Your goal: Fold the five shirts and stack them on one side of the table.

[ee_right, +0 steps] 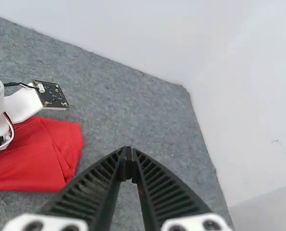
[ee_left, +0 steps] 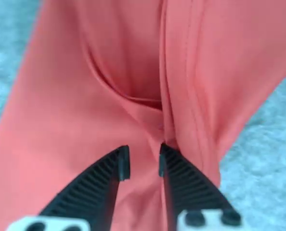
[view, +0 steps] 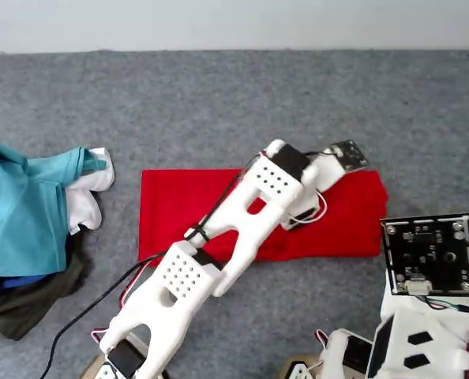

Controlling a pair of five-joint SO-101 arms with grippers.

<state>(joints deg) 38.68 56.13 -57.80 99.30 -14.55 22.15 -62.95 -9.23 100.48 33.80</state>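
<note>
The red shirt (view: 183, 209) lies half folded on the bench (view: 219, 103) under the narrowly open left jaws, the right jaws are closed and empty, and the other shirts (view: 21, 225) wait heaped aside, so most work seems left.

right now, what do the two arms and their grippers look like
Both arms are white plastic. The left arm has perforated shells, a black cable and red wires at the wrist. Left gripper and right gripper have black ribbed fingers on white bases. A black camera board sits on the right arm.
</note>
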